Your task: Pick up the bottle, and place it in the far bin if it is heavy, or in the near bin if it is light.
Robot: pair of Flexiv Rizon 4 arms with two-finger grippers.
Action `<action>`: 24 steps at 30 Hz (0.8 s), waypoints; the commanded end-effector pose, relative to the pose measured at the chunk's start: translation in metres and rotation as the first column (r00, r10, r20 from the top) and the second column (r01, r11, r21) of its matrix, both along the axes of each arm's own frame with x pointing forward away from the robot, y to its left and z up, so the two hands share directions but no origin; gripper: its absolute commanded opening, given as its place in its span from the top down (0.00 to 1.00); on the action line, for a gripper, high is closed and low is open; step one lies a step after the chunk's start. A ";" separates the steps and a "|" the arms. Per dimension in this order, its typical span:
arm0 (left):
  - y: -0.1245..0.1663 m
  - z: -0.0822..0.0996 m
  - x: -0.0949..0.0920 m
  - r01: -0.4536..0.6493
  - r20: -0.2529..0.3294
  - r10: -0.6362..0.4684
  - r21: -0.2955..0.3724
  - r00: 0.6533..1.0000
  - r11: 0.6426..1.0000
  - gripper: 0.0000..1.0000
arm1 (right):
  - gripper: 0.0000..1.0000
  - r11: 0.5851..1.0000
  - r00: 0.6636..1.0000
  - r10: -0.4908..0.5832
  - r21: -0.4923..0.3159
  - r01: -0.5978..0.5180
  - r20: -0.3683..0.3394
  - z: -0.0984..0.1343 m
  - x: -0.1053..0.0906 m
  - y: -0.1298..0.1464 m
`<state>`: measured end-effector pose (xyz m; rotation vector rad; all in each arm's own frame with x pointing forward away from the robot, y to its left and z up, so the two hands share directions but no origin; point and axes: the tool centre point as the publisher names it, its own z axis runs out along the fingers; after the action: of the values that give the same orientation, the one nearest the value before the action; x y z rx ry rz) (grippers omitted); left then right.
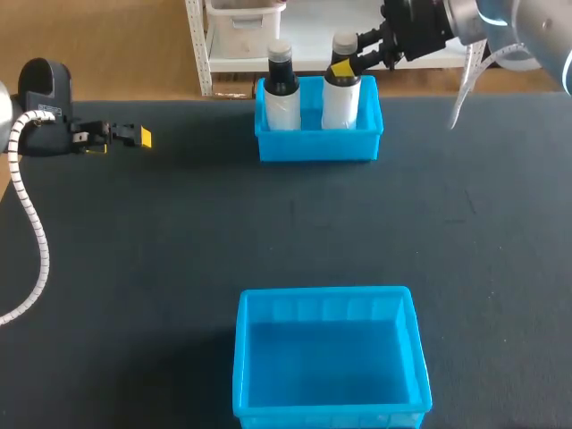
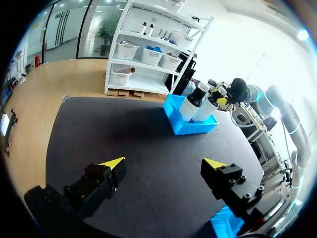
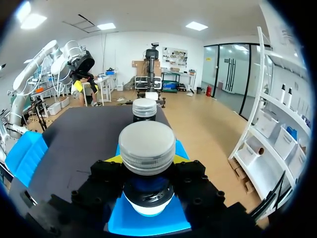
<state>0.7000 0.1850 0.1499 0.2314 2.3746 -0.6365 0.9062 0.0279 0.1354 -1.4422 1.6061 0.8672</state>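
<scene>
Two white bottles with dark necks and grey caps stand upright in the far blue bin (image 1: 317,145). My right gripper (image 1: 344,64) is shut on the neck of the right bottle (image 1: 340,100), coming in from the back right. In the right wrist view that bottle's cap (image 3: 147,146) sits between the black fingers, with the other bottle (image 3: 144,109) just ahead. The left bottle (image 1: 282,96) stands free. My left gripper (image 1: 121,141) hangs open and empty over the table's far left, its yellow tips wide apart (image 2: 166,162). The far bin (image 2: 190,128) with both bottles lies ahead of it.
The near blue bin (image 1: 326,407) stands empty at the front middle of the dark table. Bare tabletop stretches between the two bins and out to both sides. A corner of the near bin (image 2: 225,223) shows under my left gripper's right finger.
</scene>
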 end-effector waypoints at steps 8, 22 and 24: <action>0.000 0.000 0.000 0.000 0.000 0.000 0.000 1.000 1.000 0.00 | 1.00 0.988 0.985 0.155 0.013 -0.154 -0.079 -0.005 0.009 0.001; 0.000 0.000 0.000 0.000 0.000 0.000 0.000 1.000 1.000 0.00 | 1.00 0.987 0.982 0.163 0.007 -0.163 -0.093 -0.012 0.010 0.001; 0.000 0.000 0.000 0.000 0.000 0.000 0.000 1.000 1.000 0.00 | 1.00 0.987 0.982 0.163 0.007 -0.163 -0.094 -0.012 0.010 0.001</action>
<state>0.7000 0.1850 0.1499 0.2314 2.3745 -0.6365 0.9061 0.0281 0.1222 -1.4439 1.6203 0.8655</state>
